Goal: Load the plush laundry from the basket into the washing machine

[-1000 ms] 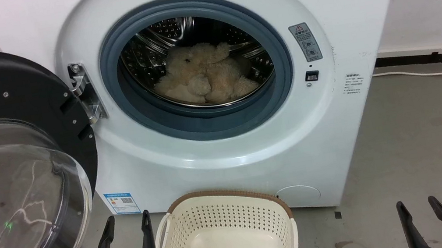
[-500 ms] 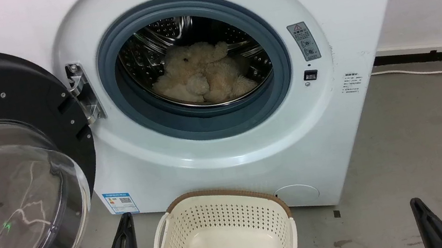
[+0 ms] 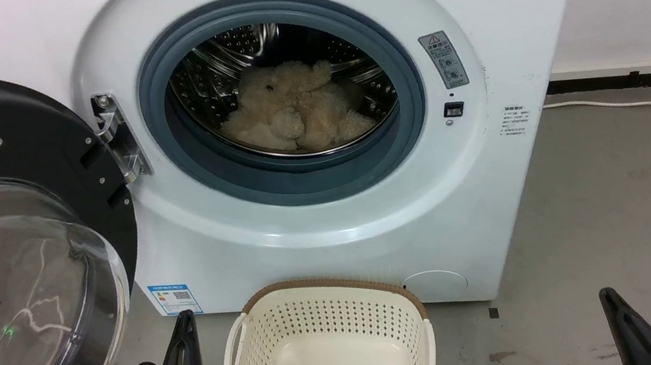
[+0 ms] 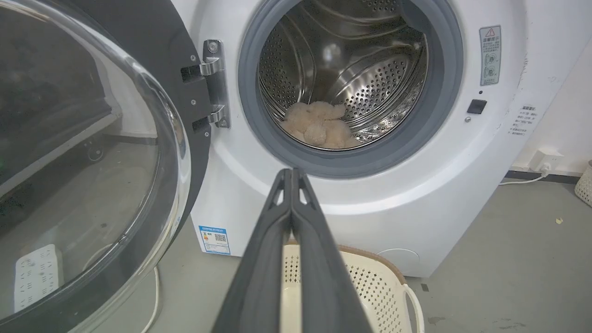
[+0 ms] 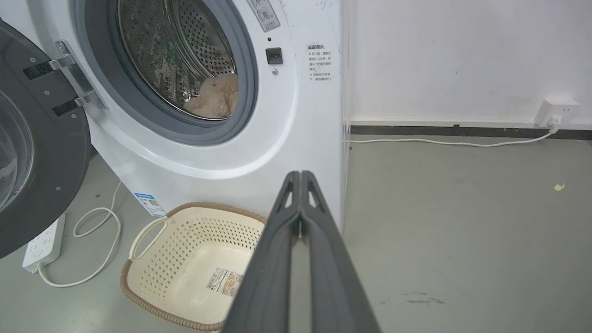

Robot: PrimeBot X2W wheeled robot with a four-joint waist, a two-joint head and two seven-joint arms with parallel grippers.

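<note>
The cream-beige plush laundry (image 3: pixel 291 113) lies inside the shiny steel drum of the white washing machine (image 3: pixel 321 235), and I also see the plush (image 4: pixel 319 125) through the opening in the left wrist view. The round door (image 3: pixel 2 162) hangs wide open at the left. On the floor in front of the machine stands the cream basket (image 3: pixel 321 320), holding nothing but its label sticker. My left gripper (image 3: pixel 185 317) is low, just left of the basket, with its fingers (image 4: pixel 282 203) pressed together. My right gripper (image 3: pixel 608 294) is shut as well, low on the right, well away from the basket (image 5: pixel 185 231).
A white power strip (image 5: pixel 44 243) and its looped cord lie on the floor under the open door. Along the right wall a white cable (image 5: pixel 444 142) runs to a socket (image 5: pixel 557 111). Bare grey floor stretches to the right of the machine.
Both grippers were open one second ago and have since shut. The head view has shifted slightly; plush, basket and door are where they were.
</note>
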